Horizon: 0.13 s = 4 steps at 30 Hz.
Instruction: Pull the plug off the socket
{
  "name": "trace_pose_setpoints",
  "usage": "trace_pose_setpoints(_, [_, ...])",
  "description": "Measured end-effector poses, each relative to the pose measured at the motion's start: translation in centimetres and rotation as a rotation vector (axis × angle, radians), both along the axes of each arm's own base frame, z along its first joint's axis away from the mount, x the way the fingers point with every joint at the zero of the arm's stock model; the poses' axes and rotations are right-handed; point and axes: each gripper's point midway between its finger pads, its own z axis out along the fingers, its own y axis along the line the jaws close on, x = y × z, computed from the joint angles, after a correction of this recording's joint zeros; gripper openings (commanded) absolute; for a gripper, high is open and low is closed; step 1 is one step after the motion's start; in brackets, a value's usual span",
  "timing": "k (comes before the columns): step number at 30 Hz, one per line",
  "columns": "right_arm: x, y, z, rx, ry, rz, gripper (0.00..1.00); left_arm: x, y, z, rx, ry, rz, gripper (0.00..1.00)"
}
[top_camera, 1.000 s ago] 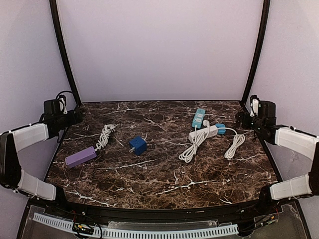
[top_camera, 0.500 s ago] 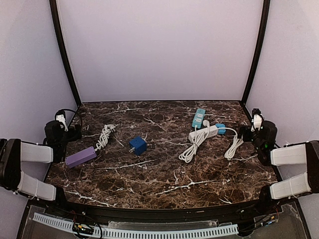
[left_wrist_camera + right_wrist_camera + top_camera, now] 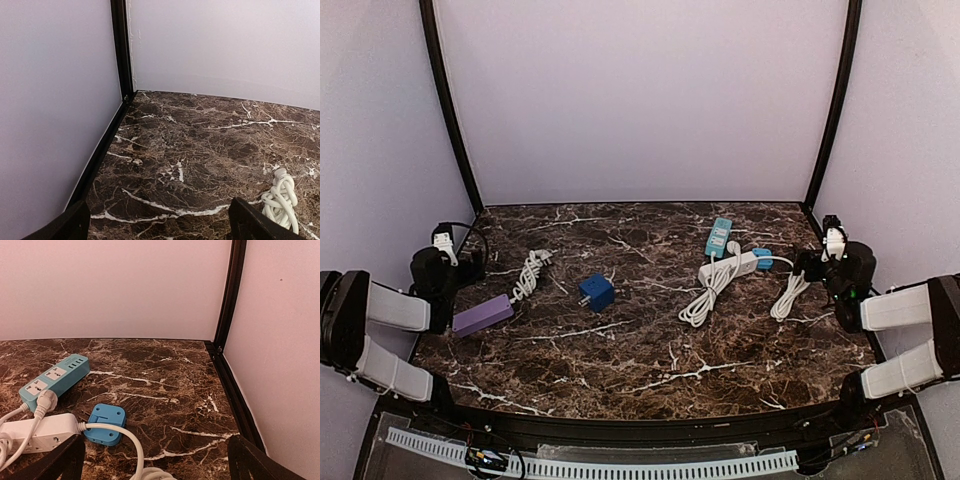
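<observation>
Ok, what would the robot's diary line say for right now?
left tool open, empty | right tool open, empty | blue socket cube on table, no tool touching it

Three power strips are counted on the desk (image 3: 650, 370), namely one purple power strip (image 3: 481, 315), one teal power strip (image 3: 719, 237) and one white power strip (image 3: 728, 267), together with three white cord bundles (left bundle (image 3: 530, 273), middle bundle (image 3: 703, 297), right bundle (image 3: 790, 293)), one blue cube socket (image 3: 597, 293) and one flat light-blue plug (image 3: 104, 417).
</observation>
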Motion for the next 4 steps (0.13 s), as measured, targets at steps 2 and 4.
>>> trace_pose_setpoints(2, [0.02, 0.00, 0.13, 0.000, -0.005, 0.000, 0.99, 0.04, 0.00, 0.00, 0.002, -0.002, -0.001, 0.99])
trace_pose_setpoints(4, [0.05, -0.01, 0.28, 0.000, -0.011, -0.001, 0.99, 0.02, 0.00, 0.03, 0.003, -0.005, -0.001, 0.99])
